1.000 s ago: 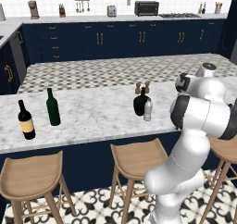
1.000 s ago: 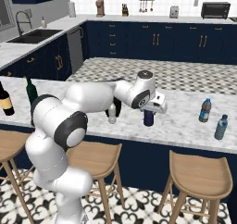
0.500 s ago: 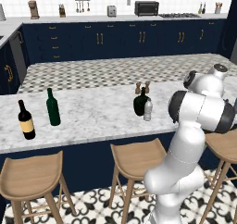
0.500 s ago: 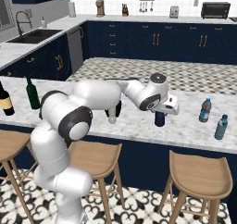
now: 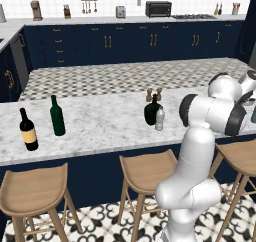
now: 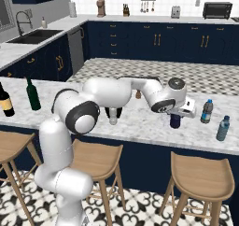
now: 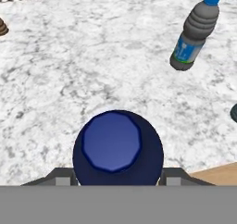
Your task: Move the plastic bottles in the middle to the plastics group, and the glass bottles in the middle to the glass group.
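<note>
The navy blue plastic bottle (image 7: 118, 146) sits directly between the fingers of my claw (image 7: 118, 176); in the hand view I look straight down on its round blue cap, with one grey finger tip pressed to each side of its body. I read the claw as clenched on this bottle. In the right base view the same bottle (image 6: 175, 120) hangs below the claw (image 6: 179, 112), over the marble worktop (image 6: 140, 122), to the right of the middle cluster. I cannot tell whether its base touches the worktop or hangs just above it.

Near it, further right, stands the clear bottle with the blue label and blue cap (image 6: 207, 111), and beyond that, closer to the worktop's near edge, the teal bottle (image 6: 223, 128). In the hand view the blue-capped bottle (image 7: 194, 31) stands upright, well apart from the held bottle.

In the left base view, the squat dark glass bottle (image 5: 151, 111) and the clear grey bottle with a white cap (image 5: 160, 118) stand just beside each other mid-worktop. Far to the left stand the plain green wine bottle (image 5: 57, 117) and the black wine bottle with a tan label (image 5: 28, 130).
</note>
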Controlling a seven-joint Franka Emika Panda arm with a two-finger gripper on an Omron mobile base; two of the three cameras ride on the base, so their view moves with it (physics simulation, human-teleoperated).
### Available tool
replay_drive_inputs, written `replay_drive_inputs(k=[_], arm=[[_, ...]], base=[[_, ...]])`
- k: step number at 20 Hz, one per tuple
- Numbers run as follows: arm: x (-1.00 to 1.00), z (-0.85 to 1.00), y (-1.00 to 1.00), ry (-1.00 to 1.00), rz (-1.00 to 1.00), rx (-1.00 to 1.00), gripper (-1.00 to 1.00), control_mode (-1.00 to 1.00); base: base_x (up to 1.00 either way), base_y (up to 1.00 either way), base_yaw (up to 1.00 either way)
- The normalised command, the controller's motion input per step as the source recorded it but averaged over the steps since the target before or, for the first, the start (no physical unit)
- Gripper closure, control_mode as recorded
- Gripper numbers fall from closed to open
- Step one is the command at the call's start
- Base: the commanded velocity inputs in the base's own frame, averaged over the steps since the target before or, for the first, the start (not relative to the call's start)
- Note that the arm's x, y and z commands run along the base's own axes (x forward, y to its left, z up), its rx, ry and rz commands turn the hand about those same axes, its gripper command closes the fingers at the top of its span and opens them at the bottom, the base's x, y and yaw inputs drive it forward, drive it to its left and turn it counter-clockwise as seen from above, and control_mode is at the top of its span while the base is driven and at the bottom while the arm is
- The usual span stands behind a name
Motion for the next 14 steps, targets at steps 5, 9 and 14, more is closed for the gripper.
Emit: replay_drive_inputs(k=[5, 9, 14], arm=[[0.03, 0.0, -0.21, -0.03, 0.0, -0.05, 1.0, -1.0], [0.1, 0.0, -0.03, -0.04, 0.0, -0.07, 1.0, -1.0], [0.1, 0.0, -0.12, -0.02, -0.01, -0.07, 1.0, -1.0]], base=[[0.0, 0.0, 0.0], [0.0, 0.0, 0.0], [0.0, 0.0, 0.0]])
